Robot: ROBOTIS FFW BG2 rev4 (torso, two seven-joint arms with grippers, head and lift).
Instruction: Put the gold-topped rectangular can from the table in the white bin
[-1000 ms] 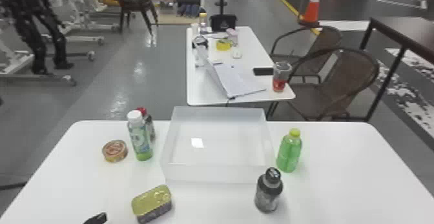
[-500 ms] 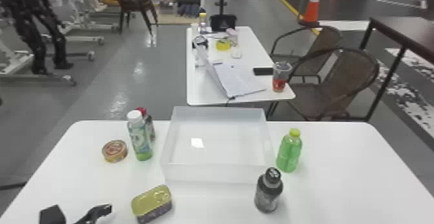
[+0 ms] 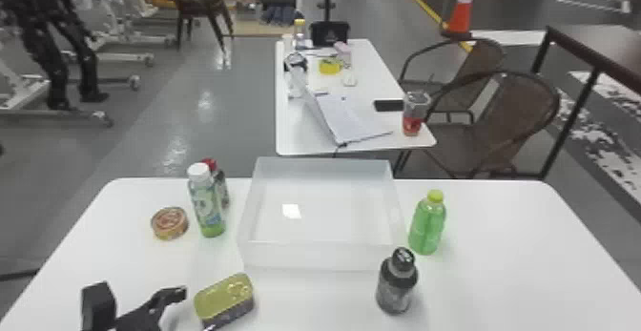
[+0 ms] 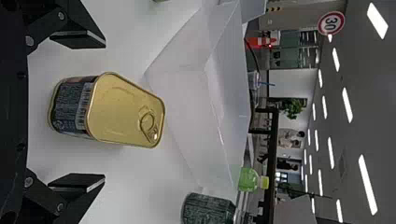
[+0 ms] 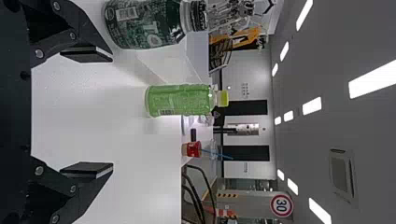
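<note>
The white table (image 3: 515, 258) carries the white bin (image 3: 315, 257), gold-topped rectangular can (image 3: 223, 300), a round tin (image 3: 170, 223) and four bottles (image 3: 427, 225).

Bin (image 3: 317, 258) as clock centre, twelve away from the robot: can (image 3: 224, 299) at seven, tin (image 3: 170, 222) at nine, bottle (image 3: 207, 206) between tin and bin, second bottle (image 3: 222, 187) just behind it. Third bottle (image 3: 427, 225) at three, fourth (image 3: 397, 284) at five. All on near table (image 3: 505, 263).

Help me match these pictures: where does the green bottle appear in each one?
Head view: the green bottle, just right of the white bin.
Left wrist view: the green bottle, past the bin, which hides part of it.
Right wrist view: the green bottle, near the middle.
Shared landmark: the dark bottle, close to it and nearer the camera each time.
</note>
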